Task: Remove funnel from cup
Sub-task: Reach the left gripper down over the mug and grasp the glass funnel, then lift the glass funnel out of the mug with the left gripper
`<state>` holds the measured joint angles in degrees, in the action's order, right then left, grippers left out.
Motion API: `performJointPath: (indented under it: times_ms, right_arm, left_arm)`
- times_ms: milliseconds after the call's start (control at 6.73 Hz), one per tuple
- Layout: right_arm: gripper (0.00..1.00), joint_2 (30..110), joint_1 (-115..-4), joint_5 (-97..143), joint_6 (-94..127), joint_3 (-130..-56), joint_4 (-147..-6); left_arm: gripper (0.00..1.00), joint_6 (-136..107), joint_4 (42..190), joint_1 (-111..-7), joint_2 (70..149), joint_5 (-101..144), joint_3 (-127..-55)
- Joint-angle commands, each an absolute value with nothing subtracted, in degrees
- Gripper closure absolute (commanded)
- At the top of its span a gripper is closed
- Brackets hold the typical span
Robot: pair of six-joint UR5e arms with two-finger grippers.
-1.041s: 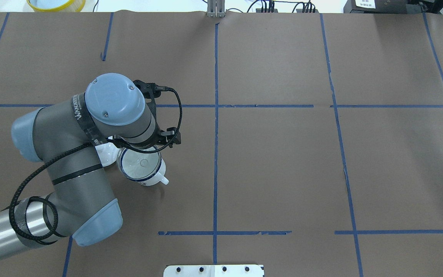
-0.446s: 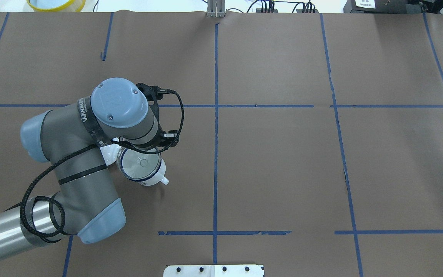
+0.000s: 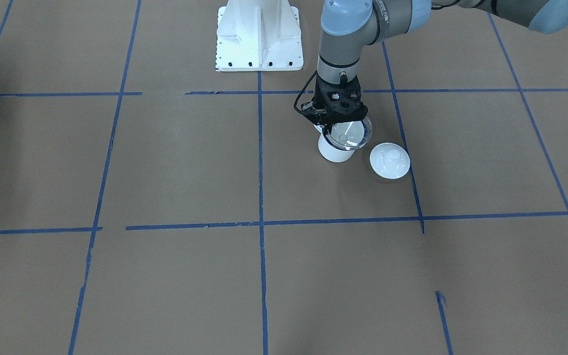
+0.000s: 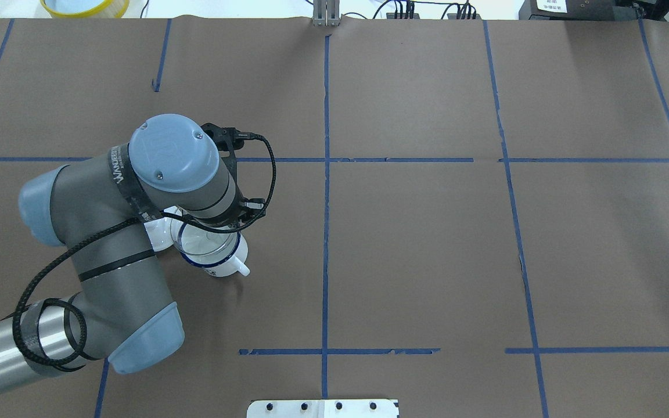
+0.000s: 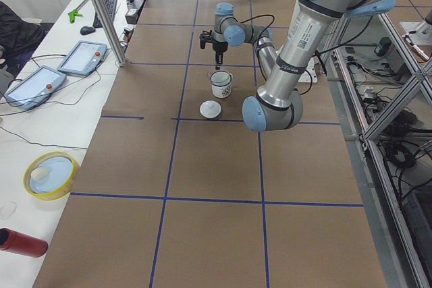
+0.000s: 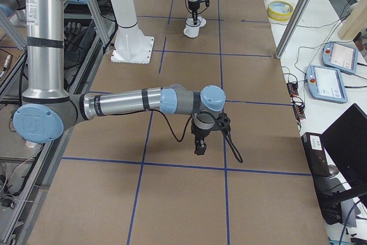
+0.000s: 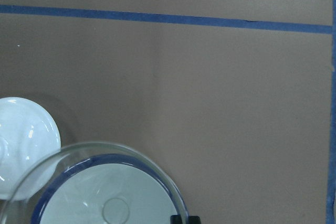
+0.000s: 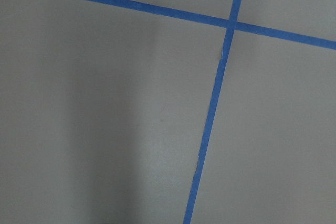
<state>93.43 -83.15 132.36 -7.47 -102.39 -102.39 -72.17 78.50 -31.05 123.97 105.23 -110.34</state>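
The clear funnel [image 3: 352, 132] is held by its rim over the cup [image 3: 334, 153], a white mug with a dark blue rim, and looks raised a little out of it. My left gripper [image 3: 331, 126] points straight down and is shut on the funnel's rim on the side toward the table's middle. In the overhead view the wrist hides the fingers; the funnel [image 4: 202, 242] sits offset from the cup [image 4: 227, 264]. The left wrist view shows the funnel rim [image 7: 134, 153] above the cup's blue rim [image 7: 79, 167]. My right gripper [image 6: 199, 148] hangs over bare table; I cannot tell its state.
A round white lid [image 3: 389, 160] with a knob lies on the table right beside the cup, also in the left wrist view [image 7: 23, 140]. The robot's white base [image 3: 258, 37] stands behind. Blue tape lines cross the brown paper table cover.
The left arm dipped toward the cup, then drew back up. The funnel now sits higher and offset from the mug's rim. The cup shifted slightly.
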Motion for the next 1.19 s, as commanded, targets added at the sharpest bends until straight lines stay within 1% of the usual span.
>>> performJointPath:
  times_ms: [0,149,297,446,595,743,892,1041]
  right_arm:
    - [0.0,93.43,-83.14,132.36,-7.47,-102.39,-102.39]
    - [0.0,93.43,-83.14,132.36,-7.47,-102.39,-102.39]
    - [0.0,93.43,-83.14,132.36,-7.47,-102.39,-102.39]
    - [0.0,93.43,-83.14,132.36,-7.47,-102.31,-102.39]
    - [0.0,93.43,-83.14,132.36,-7.47,-102.39,-102.39]
    - [0.0,93.43,-83.14,132.36,-7.47,-102.31,-102.39]
    - [0.0,93.43,-83.14,132.36,-7.47,-102.39,-102.39]
    - [0.0,93.43,-83.14,132.36,-7.47,-102.39,-102.39]
  left_arm:
    - [1.0,-71.46,68.18,-34.07,124.54,108.7,-119.31]
    - [1.0,-71.11,65.07,-39.41,124.63,109.59,-122.92]
    - [1.0,-68.75,64.43,-45.55,124.89,113.43,-124.52]
    - [1.0,-68.73,65.21,-50.05,125.15,117.38,-124.37]
    - [1.0,-70.47,69.39,-52.1,125.07,117.33,-123.41]
    - [1.0,-76.67,79.7,-56.64,124.46,117.25,-118.87]
    - [1.0,-83.78,89.72,-58.78,123.5,116.55,-113.69]
    - [1.0,-92.37,98.96,-58.89,121.75,109.84,-110.08]
